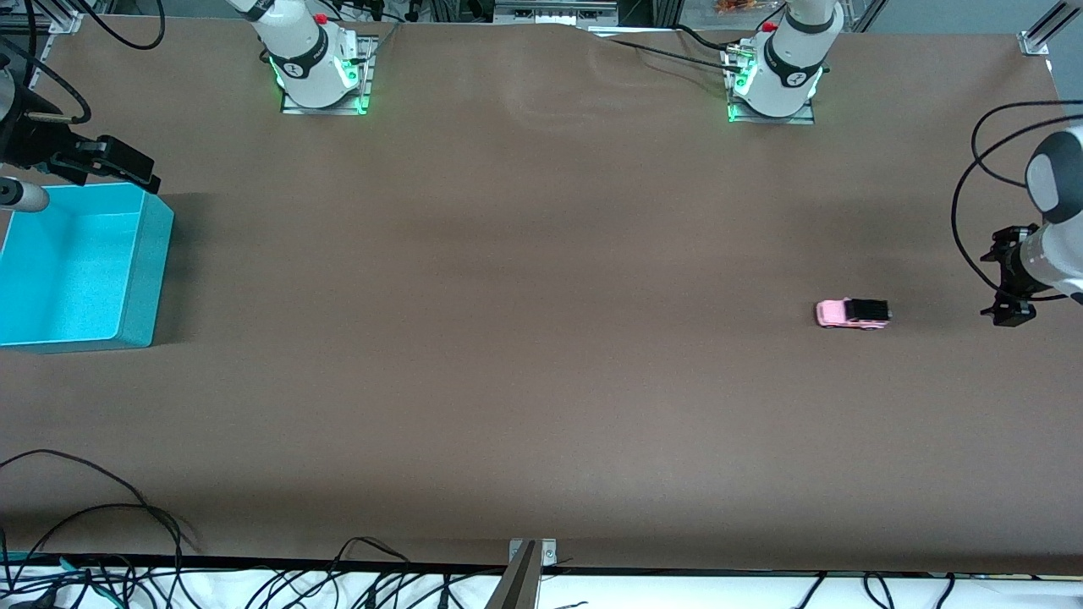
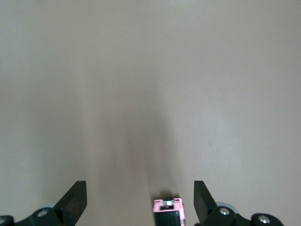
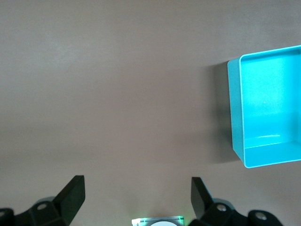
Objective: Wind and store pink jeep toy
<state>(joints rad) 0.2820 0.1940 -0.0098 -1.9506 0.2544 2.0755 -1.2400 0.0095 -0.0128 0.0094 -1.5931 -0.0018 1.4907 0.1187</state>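
Spanning the whole front view, the brown table (image 1: pixel 525 355) carries every other item. The turquoise bin (image 1: pixel 144 271) is the largest thing on it; it sits at the right arm's end of the table, open side up, its interior showing only bare walls and floor. In the right wrist view the same bin (image 3: pixel 237 117) appears as an open box with a light blue rim.

The right gripper (image 1: pixel 118 165) hangs beside the bin, near an arm base, at the right arm's end of the table. Its two dark fingers (image 3: pixel 70 195) stand wide apart with nothing between them, and part of an arm base with a green light shows between them in its wrist view.

The left gripper (image 1: pixel 1011 288) hovers over the table at the left arm's end, near the pink jeep toy (image 1: pixel 853 313) but apart from it. Its fingers (image 2: pixel 75 200) are likewise spread wide and grip nothing.

The pink jeep toy, the smallest item, rests on its wheels on the table surface, toward the left arm's end and well apart from the bin. Its pink part points toward the right arm's end and its black part toward the left gripper. In the left wrist view the toy (image 2: pixel 168 213) lies on the table between the two spread fingers, touching neither.
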